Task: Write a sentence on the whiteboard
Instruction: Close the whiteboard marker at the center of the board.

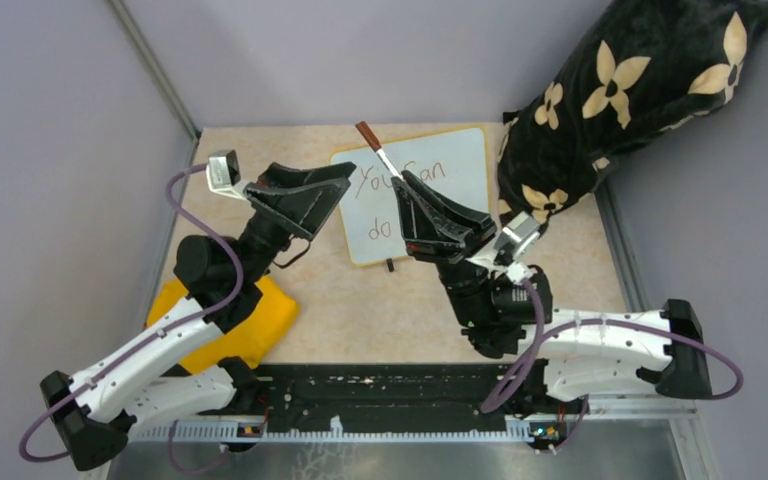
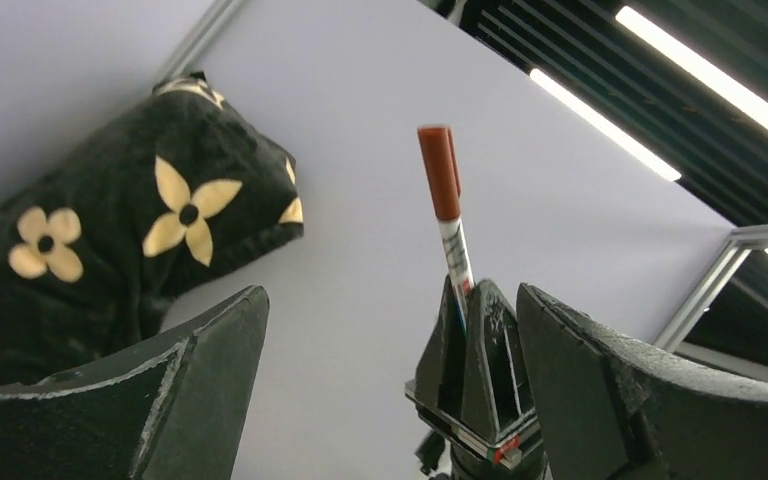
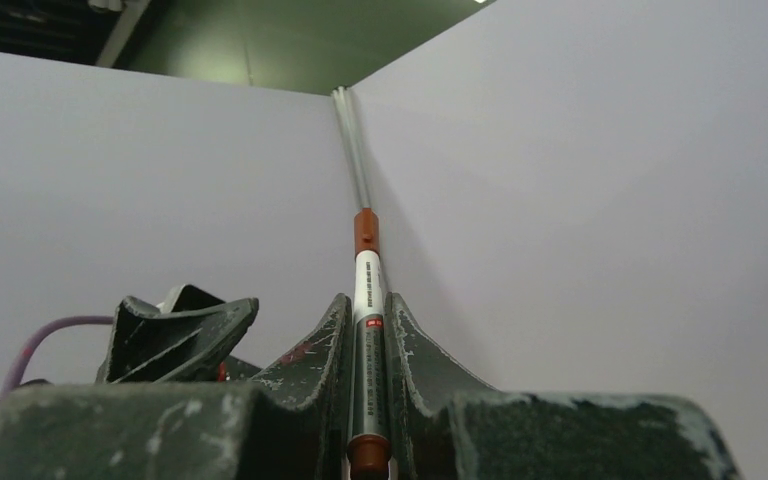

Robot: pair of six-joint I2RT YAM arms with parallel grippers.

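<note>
The whiteboard (image 1: 450, 165) lies at the back middle of the table, white with a thin yellow frame. The sentence (image 1: 378, 228) on it reads "You can" on the top line and "do" below, partly hidden by my right gripper. My right gripper (image 1: 401, 180) is over the board's middle and is shut on a marker (image 1: 376, 150) with a red-brown end pointing up and away. In the right wrist view my right gripper (image 3: 368, 300) clamps the marker (image 3: 368, 290) upright. My left gripper (image 1: 341, 200) is open and empty at the board's left edge. In the left wrist view my left gripper (image 2: 395, 295) frames the marker (image 2: 447, 215).
A black pillow with cream flowers (image 1: 620, 90) lies against the board's right side and the back right corner, and shows in the left wrist view (image 2: 130, 250). A yellow cloth (image 1: 260, 320) lies under my left arm. Grey walls close the table on three sides.
</note>
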